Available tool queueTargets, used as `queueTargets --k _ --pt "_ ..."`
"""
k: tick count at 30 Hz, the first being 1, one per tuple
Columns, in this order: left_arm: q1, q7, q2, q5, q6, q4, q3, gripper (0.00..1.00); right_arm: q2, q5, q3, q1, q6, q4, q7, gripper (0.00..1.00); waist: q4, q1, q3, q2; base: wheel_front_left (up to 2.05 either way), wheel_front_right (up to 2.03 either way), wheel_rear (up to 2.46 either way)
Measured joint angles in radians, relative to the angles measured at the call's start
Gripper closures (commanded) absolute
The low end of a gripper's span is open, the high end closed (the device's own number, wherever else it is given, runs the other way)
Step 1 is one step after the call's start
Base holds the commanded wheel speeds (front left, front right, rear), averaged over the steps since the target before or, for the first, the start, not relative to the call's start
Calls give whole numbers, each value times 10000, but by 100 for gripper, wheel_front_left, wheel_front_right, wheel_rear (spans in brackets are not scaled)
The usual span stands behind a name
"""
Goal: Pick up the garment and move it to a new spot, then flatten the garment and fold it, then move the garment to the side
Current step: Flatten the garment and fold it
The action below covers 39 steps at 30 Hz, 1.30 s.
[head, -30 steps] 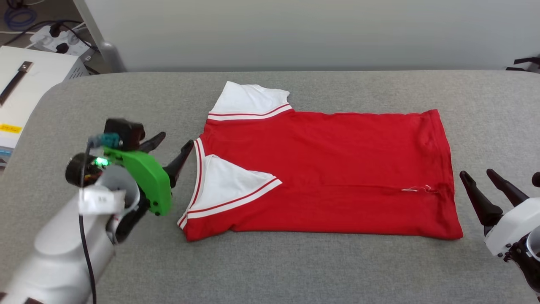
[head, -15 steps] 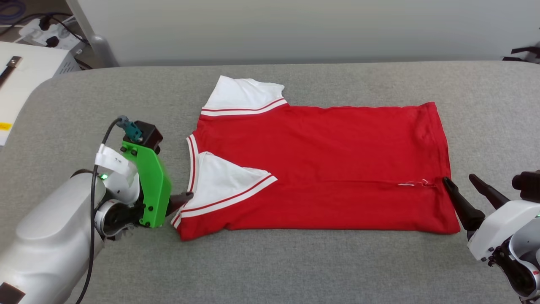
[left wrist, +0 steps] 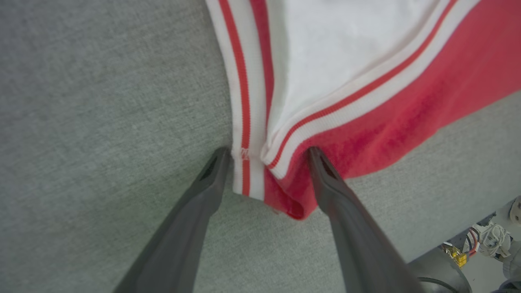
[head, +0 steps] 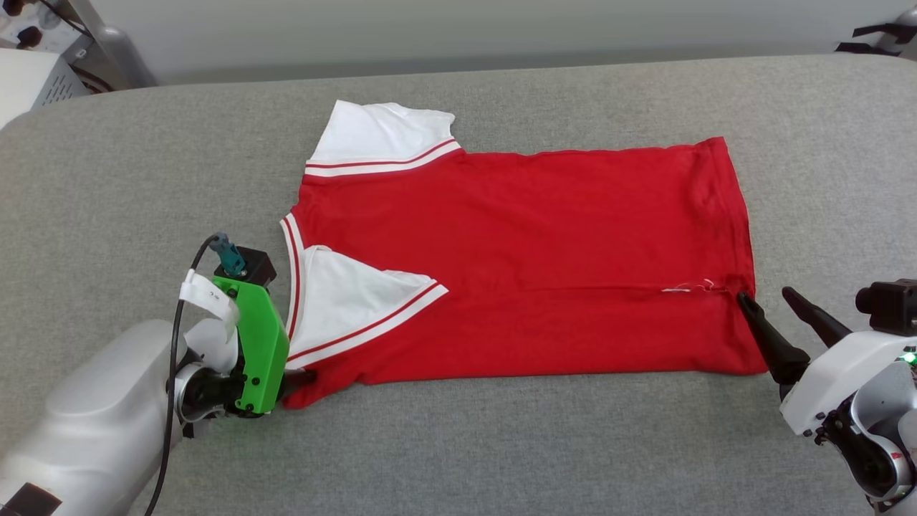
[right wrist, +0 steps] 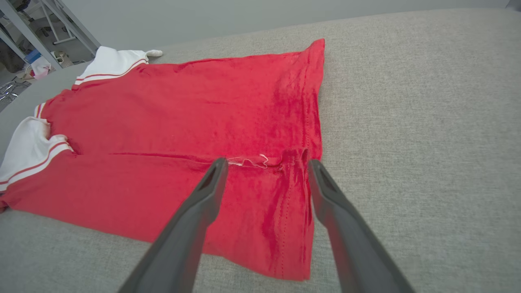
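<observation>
A: What carries everything?
B: A wide grey cloth-covered desk (head: pixel 501 444). The red jersey-style shirt (head: pixel 537 272), with white short sleeves and red-white striped trim, lies flat across the desk's middle. Its collar points toward the robot's left, its hem toward the right, and the near sleeve is folded onto the red body.
A: And the left gripper (left wrist: pixel 266 152)?
B: Its dark fingers (left wrist: pixel 191 219) stand wide apart and straddle the shirt's near collar-side corner, with the striped trim between them. Nothing is clamped.
A: The right gripper (right wrist: pixel 264 162)?
B: Equally spread at the hem's near end, one finger over red cloth, the other over bare desk, gripping nothing.
</observation>
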Motion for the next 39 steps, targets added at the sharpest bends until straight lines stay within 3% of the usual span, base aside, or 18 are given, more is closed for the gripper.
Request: queueTargets --k 4,5,6,16,21,28,32,39 --pt "-151 56 86 -33 0 -59 -326 0 38 -13 -35 -36 0 -4 65 0 -70 0 128 0 0 0 0" --pt "-186 33 113 -33 0 -88 -408 78 29 -15 -58 -52 0 -4 65 0 -74 0 130 0 0 0 0" --pt "-197 -25 117 -35 0 -100 -449 100 17 -15 -81 -66 0 -4 67 0 -71 0 121 0 0 0 0" --pt "-198 -1141 205 -71 0 -499 -1060 100 -884 -477 -199 -873 0 -270 807 0 79 0 -188 0 0 0 0" --pt "-327 -1712 274 71 0 -911 -1365 100 -1831 -546 194 -1351 0 -663 2290 0 235 0 -256 0 0 0 0" --pt "-704 -2132 378 90 0 -1250 -1703 100 -2581 105 1078 -1738 0 -986 4968 0 416 1 -195 0 0 0 0" --pt "-880 -2314 380 102 0 -1323 -1873 100 -2698 451 1427 -1861 0 -844 5985 0 498 1 -83 0 0 0 0" --pt "-1107 -2612 343 148 0 -1335 -2073 100 -2259 660 1793 -1879 0 234 6209 0 666 1 160 0 0 0 0"
